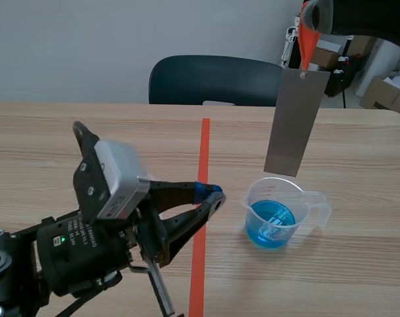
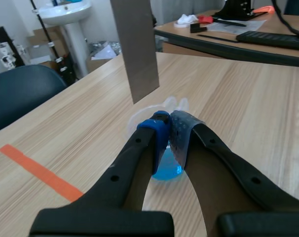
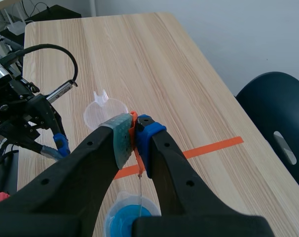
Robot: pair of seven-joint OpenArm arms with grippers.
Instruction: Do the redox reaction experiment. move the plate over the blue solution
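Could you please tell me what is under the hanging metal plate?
The clear beaker of blue solution stands below the plate, apparently not touching. The tabletop beneath the beaker is bare.

We count one grey plate [image 1: 296, 122], hanging from one orange strap [image 1: 308, 41]. The right wrist view gives us two clear beakers: a blue-filled beaker [image 1: 278, 212] and an empty beaker [image 3: 106, 109]. We see one desk [image 1: 48, 139] under them, marked with one orange tape line [image 1: 203, 152]. Beyond the desk we find one dark chair [image 1: 213, 79]. The black arms come to two: a left arm [image 1: 68, 254] and a right arm [image 1: 365, 16].
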